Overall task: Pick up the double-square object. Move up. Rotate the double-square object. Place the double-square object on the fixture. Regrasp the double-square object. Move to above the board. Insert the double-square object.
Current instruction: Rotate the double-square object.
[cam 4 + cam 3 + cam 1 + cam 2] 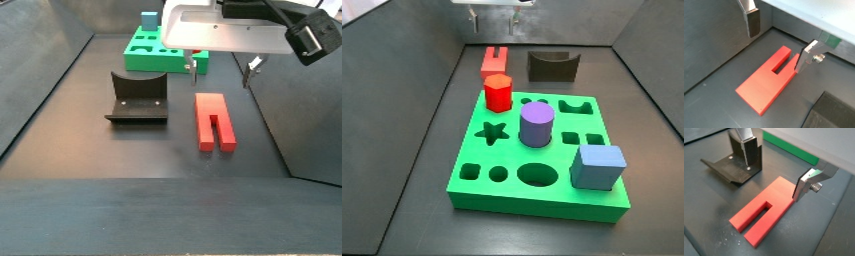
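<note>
The double-square object (214, 121) is a long red block with a slot cut in from one end. It lies flat on the dark floor and shows in both wrist views (767, 80) (764, 213) and, behind the board, in a side view (494, 59). My gripper (222, 76) is open and empty, hovering above the block's middle. Its fingers (753, 22) (803, 187) stand wide apart, clear of the block. The dark fixture (138, 98) (731, 168) (552, 66) stands beside the block. The green board (502, 150) (150, 55) lies further along.
On the board stand a red hexagonal prism (497, 92), a purple cylinder (536, 125) and a blue cube (600, 166). Grey walls (47, 70) enclose the floor on both sides. A strip of the board's edge (794, 150) shows in a wrist view.
</note>
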Robot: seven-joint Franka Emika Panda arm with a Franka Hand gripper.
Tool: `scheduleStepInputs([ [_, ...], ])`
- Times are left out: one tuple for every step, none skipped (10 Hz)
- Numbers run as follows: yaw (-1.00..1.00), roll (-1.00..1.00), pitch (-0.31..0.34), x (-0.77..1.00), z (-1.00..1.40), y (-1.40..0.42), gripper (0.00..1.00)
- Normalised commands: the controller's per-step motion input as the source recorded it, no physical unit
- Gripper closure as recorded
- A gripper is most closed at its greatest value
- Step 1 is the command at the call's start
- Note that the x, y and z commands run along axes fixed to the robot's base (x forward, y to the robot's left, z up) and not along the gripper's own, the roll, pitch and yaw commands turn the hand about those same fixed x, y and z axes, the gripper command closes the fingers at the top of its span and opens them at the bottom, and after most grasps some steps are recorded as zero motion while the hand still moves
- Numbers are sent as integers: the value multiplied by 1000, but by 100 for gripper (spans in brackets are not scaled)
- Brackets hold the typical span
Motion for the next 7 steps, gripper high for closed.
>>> scheduleStepInputs([
  [326, -9, -12, 30, -41, 2, 0],
  [207, -9, -12, 30, -41, 2, 0],
  [0, 0, 0, 0, -1000, 0, 0],
  [-24, 0, -3, 2, -1000, 0, 0],
  [-27, -6, -32, 18, -1000, -1, 0],
  [-16, -31, -40, 23, -1000, 0, 0],
  [-9, -50, -48, 31, -1000, 1, 0],
])
